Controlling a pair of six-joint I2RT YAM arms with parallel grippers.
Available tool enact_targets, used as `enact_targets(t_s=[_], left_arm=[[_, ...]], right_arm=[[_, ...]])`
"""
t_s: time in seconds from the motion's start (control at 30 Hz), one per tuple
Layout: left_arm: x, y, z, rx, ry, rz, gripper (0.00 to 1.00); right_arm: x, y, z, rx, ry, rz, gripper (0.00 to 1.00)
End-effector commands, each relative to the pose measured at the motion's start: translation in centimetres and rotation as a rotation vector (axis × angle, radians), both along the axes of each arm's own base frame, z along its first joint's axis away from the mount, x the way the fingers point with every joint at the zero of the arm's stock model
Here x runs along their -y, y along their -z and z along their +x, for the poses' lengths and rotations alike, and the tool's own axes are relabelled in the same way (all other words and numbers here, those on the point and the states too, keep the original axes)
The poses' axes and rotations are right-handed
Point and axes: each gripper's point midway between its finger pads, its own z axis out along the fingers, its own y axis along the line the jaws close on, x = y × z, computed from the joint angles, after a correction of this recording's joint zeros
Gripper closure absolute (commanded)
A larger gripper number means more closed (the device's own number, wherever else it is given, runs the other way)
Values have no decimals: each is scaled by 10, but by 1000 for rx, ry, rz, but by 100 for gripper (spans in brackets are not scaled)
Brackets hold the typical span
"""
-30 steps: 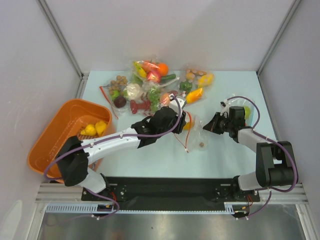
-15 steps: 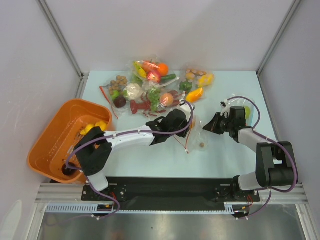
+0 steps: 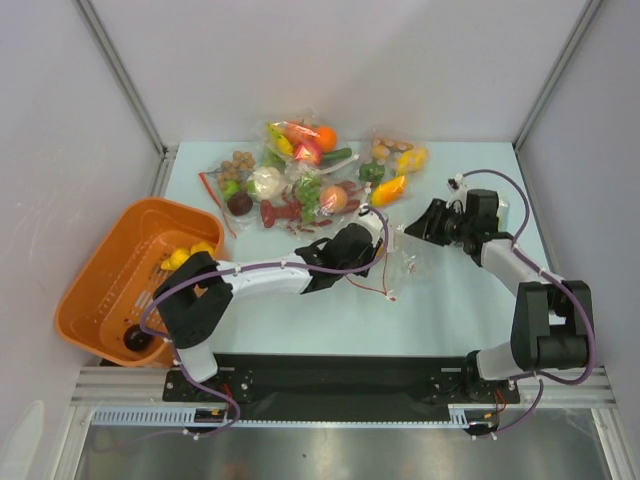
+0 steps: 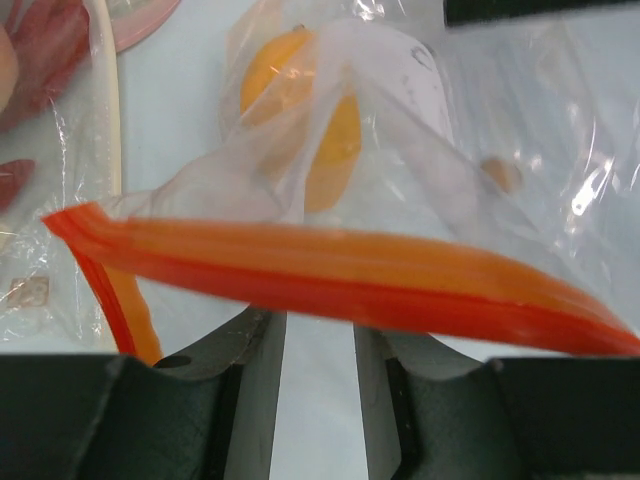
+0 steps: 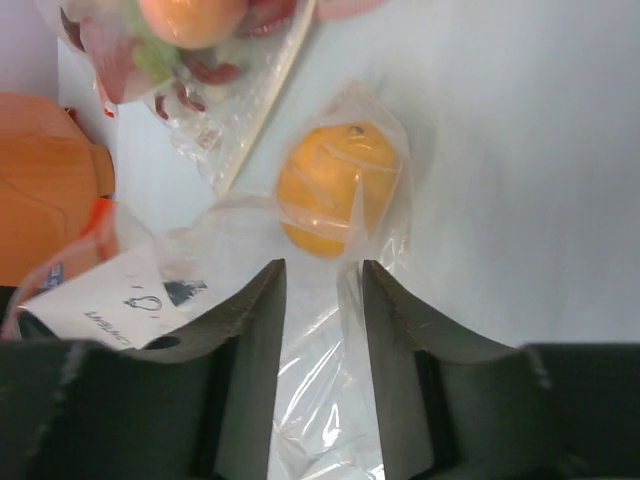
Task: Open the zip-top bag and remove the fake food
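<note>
Left hand (image 4: 320,330) at the bag's (image 3: 400,262) 9 o'clock, right hand (image 5: 322,285) at 3, both barely parted, grip unclear: one uneven tug and the slick film slips out, leaving the orange piece (image 5: 338,200) inside.

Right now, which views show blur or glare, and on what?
Left wrist: the zip strip near the lens is smeared soft, the orange piece behind it clearer. Right wrist: white glare streaks on the zip-top bag. Top external: even light, sharp, faint shadows.

Pale table (image 3: 300,300) — bagged toy food (image 3: 300,185) heaped at back, zip-top bag (image 3: 400,262) centre
</note>
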Motion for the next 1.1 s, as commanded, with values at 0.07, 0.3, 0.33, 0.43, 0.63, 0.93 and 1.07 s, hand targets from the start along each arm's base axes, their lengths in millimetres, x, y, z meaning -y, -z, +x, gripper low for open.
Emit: enact_targets(t_s=[0.07,0.3,0.33,0.43,0.63,0.93,1.07], left_arm=[[-2,7,9,33,-7,-6,62],[-2,10,14,11,-7,-50,62],[-2,11,15,9,-7,-50,62],[-5,14,15,4,-15,-45,62],[-17,21,16,-4,-34,-22,62],[-25,21,16,-2,-49,-24,62],[-21,18,18,2,-45,-34,62]], right_arm=[[-8,-31,33,76,-31,19,52],[-14,-27,59,83,-49,6,39],[-14,-25,59,80,-48,-4,39],[-9,-11,59,52,-16,-68,38],[4,-11,65,84,17,-131,37],[-10,-25,88,127,-57,-78,17],[-30,-19,92,128,-105,-51,19]])
